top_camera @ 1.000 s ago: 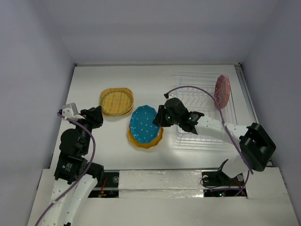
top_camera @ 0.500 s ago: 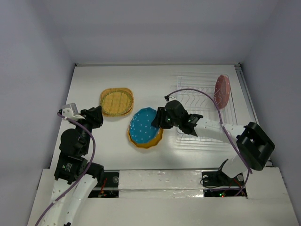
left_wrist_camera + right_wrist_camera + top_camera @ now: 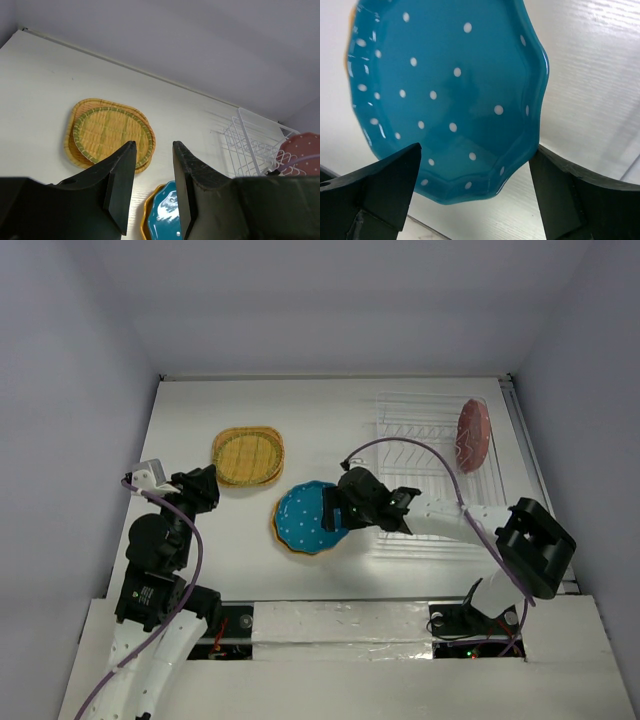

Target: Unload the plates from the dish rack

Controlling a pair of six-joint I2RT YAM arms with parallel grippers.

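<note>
The blue dotted plate [image 3: 302,516] lies on top of the orange plate [image 3: 284,539] near the middle of the table. My right gripper [image 3: 334,510] is at its right rim, open, with the blue plate's [image 3: 445,90] edge between the wide jaws and touching the right finger. My right gripper [image 3: 475,150] holds nothing. Two tan woven-look plates [image 3: 248,455] are stacked at the back left. A dusty red plate [image 3: 472,434] stands upright in the dish rack [image 3: 420,440]. My left gripper [image 3: 153,145] is open and empty, hanging at the left, away from all the plates.
The wire rack [image 3: 250,145] fills the right side of the table, with a purple cable [image 3: 400,445] arcing over it. The tan stack [image 3: 110,132] and the blue plate [image 3: 167,215] lie ahead of the left gripper [image 3: 207,480]. Grey walls close the back and sides.
The right gripper brought the tilted blue plate down flat onto the orange plate, then opened its jaws and let it go. The left arm has not moved.
</note>
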